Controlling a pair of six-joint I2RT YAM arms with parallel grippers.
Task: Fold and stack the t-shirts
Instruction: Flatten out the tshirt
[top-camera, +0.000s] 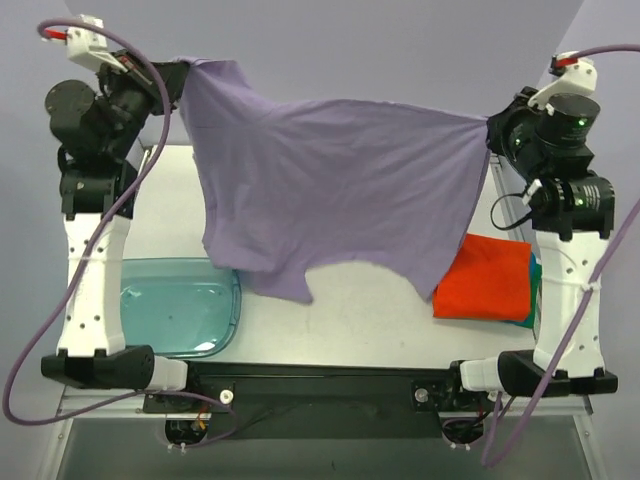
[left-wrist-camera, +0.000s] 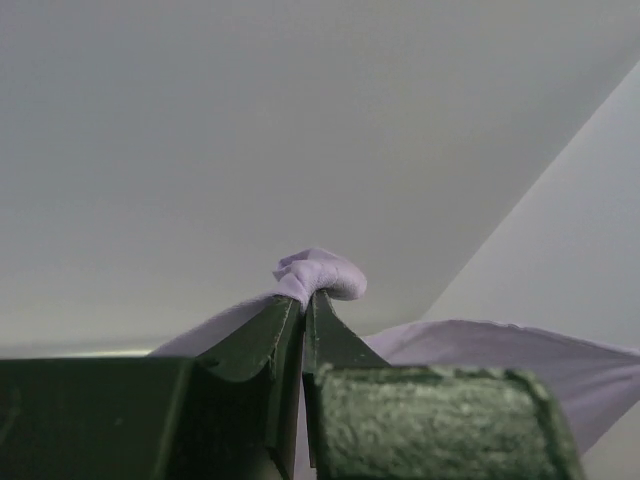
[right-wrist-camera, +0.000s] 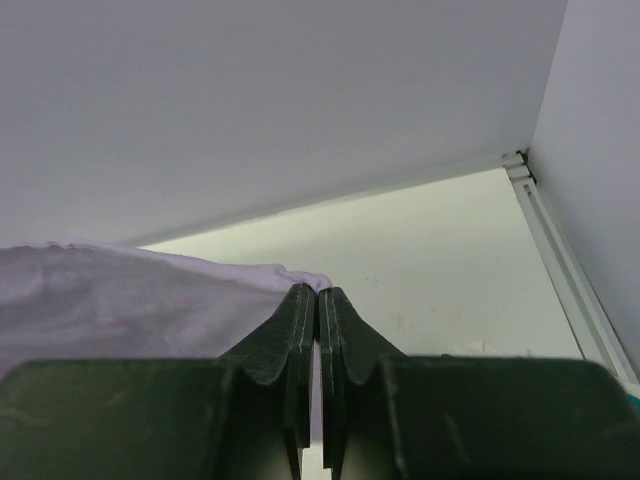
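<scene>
The lavender-purple t-shirt (top-camera: 330, 190) hangs spread in the air between both arms, its lower hem drooping toward the table. My left gripper (top-camera: 183, 72) is shut on its upper left corner; a bunched tuft of purple cloth (left-wrist-camera: 320, 272) pokes out above the closed fingertips (left-wrist-camera: 305, 298). My right gripper (top-camera: 492, 125) is shut on the shirt's right corner, with purple cloth (right-wrist-camera: 120, 290) running left from the closed tips (right-wrist-camera: 318, 292). A folded orange-red t-shirt (top-camera: 485, 278) lies at the table's right on a green-teal shirt, which shows only as an edge (top-camera: 534, 285).
A translucent blue plastic tray (top-camera: 180, 305) sits at the table's front left beside the left arm. The white table (top-camera: 340, 320) shows bare below the hanging shirt. A white wall and a corner rail (right-wrist-camera: 545, 225) lie beyond the table.
</scene>
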